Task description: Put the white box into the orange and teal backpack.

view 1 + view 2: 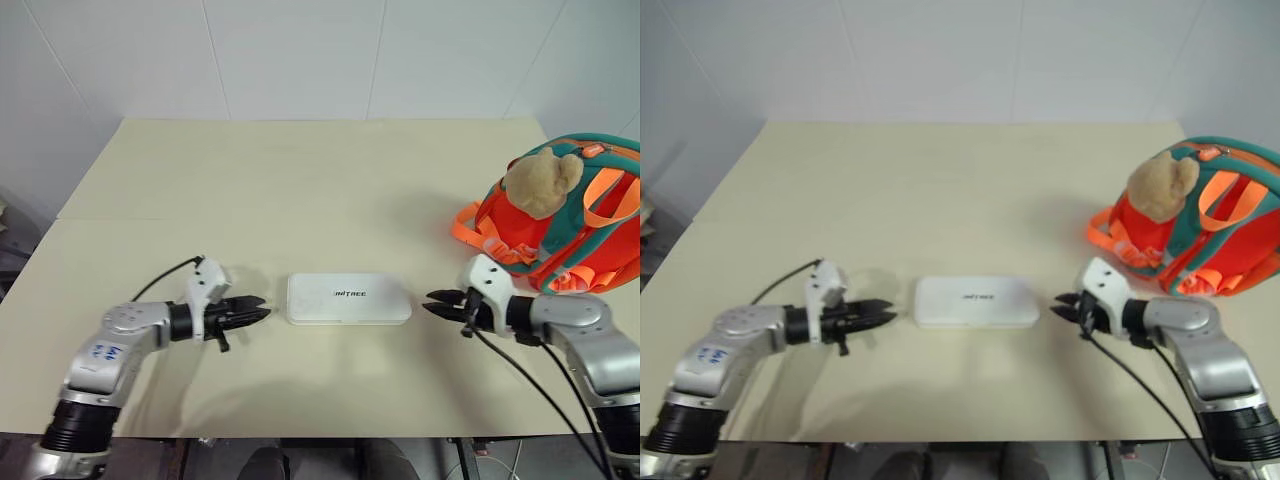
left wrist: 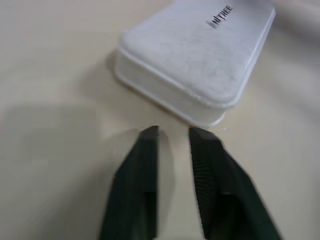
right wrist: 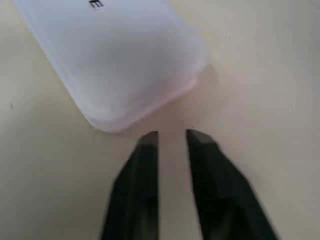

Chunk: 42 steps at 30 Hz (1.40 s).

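The white box (image 1: 348,298) lies flat on the table in its front half, dark lettering on the lid. My left gripper (image 1: 262,308) hovers just off the box's left end, pointing at it, fingers a little apart with nothing between them. My right gripper (image 1: 430,300) is just off the box's right end, also slightly open and empty. In each wrist view the box (image 2: 195,60) (image 3: 115,55) sits a short way beyond the fingertips (image 2: 150,134) (image 3: 149,137), apart from them. The orange and teal backpack (image 1: 560,235) stands at the table's right edge, behind my right arm, a tan plush bear (image 1: 540,180) on it.
The beige table (image 1: 300,180) stretches back to a white wall. Orange straps (image 1: 470,228) spill from the backpack toward the right gripper. Black cables trail from the right wrist over the table's front edge.
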Motion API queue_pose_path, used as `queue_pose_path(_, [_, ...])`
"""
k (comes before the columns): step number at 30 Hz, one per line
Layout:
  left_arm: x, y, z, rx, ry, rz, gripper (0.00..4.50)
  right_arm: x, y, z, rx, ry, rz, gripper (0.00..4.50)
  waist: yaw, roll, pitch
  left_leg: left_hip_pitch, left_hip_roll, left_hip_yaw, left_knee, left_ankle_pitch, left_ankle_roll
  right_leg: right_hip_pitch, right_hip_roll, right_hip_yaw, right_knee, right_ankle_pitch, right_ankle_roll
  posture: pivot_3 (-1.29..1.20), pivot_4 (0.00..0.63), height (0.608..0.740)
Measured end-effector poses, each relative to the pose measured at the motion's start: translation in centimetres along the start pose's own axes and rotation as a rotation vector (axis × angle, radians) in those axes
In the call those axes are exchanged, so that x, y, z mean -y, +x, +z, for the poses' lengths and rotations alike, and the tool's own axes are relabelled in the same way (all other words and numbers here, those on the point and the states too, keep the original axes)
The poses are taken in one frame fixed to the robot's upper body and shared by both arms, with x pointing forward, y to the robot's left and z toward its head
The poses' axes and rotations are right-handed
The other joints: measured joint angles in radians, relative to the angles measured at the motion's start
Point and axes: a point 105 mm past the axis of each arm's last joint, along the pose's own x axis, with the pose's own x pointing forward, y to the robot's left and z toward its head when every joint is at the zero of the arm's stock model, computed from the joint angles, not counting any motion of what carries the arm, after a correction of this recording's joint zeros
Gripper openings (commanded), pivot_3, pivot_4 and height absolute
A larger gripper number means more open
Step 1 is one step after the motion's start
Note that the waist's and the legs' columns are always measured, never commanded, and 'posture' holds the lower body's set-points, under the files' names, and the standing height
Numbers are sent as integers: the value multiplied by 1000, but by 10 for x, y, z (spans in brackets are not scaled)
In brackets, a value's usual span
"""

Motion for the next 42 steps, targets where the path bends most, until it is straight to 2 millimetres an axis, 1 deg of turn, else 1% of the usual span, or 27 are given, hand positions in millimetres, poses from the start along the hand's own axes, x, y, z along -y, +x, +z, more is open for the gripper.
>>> queue_pose_path(1, [1,-4,1,-3,-13,-21,2289,0,-2,-1,-6,6,11,2651,0,0,0,0,0,0,0,0,0,0,0,0,0,0,0,0,150,740])
queue_pose_path(3, [3,-10,1,-12,-45,-65,2943,0,-5,-1,-6,40,19,3411,0,0,0,0,0,0,0,0,0,0,0,0,0,0,0,0,150,740])
queue_pose_path(4, [2,-14,0,-10,-70,-74,3208,2,-7,-1,-1,65,16,3706,0,0,0,0,0,0,0,0,0,0,0,0,0,0,0,0,150,740])
queue_pose_path(6, [-2,-19,-3,-20,-138,-81,3864,5,-11,2,3,119,20,4454,0,0,0,0,0,0,0,0,0,0,0,0,0,0,0,0,150,740])
queue_pose_path(8, [-3,-21,-2,-36,-206,-109,4477,9,-13,16,39,166,28,4500,-2,0,1,0,0,0,1,0,0,0,0,0,1,0,0,0,150,740])
queue_pose_path(12, [0,-19,1,-53,-286,-161,4477,17,-16,42,115,270,23,4500,-2,0,1,0,0,-1,0,0,0,0,0,0,0,0,0,0,150,740])
queue_pose_path(15, [1,-10,6,-28,-384,-187,4477,18,-12,48,83,398,15,4500,0,0,1,-2,0,-1,0,0,0,-2,0,0,1,0,0,0,150,740])
queue_pose_path(17, [3,-6,8,-32,-445,-205,4477,10,-8,50,68,472,54,4500,1,0,1,-5,0,-2,0,0,0,-5,0,-1,1,0,0,0,150,740])
queue_pose_path(19, [2,-2,7,-44,-486,-193,4477,3,-4,52,54,530,88,4500,0,0,0,-15,0,-2,3,1,0,-14,0,0,7,0,0,0,150,740])
queue_pose_path(22, [0,10,1,-54,-568,-175,4477,-7,1,52,21,606,131,4500,2,0,1,-16,0,-1,4,3,-4,-15,0,-1,7,0,0,0,150,740])
queue_pose_path(23, [0,14,3,-54,-577,-174,4477,-12,2,51,2,619,141,4500,3,0,0,-16,0,-1,4,3,-4,-15,0,-1,7,0,0,0,150,740])
queue_pose_path(25, [0,14,3,-63,-583,-169,4477,-16,4,50,-23,634,147,4500,2,0,0,-16,-1,-1,5,3,-4,-15,-1,0,7,0,0,0,150,740])
queue_pose_path(31, [-1,21,4,-69,-575,-154,4477,-26,15,37,-105,690,140,4500,3,0,0,-15,-1,-1,10,2,-2,-13,-1,0,6,0,0,0,150,740])
queue_pose_path(36, [1,35,7,-40,-589,-164,4477,-35,25,41,-96,720,184,4500,3,0,0,-14,-2,-1,12,2,0,-11,-1,0,8,2,3,0,150,740])
queue_pose_path(39, [4,45,9,-31,-586,-173,4477,-37,29,44,-86,716,190,4500,3,-1,0,-14,-2,-2,12,2,0,-11,-2,0,7,2,3,0,150,740])
queue_pose_path(42, [5,48,9,-27,-581,-177,4477,-37,30,44,-87,716,186,4500,3,0,0,-14,-2,-2,12,2,0,-11,-2,0,7,2,3,0,150,740])
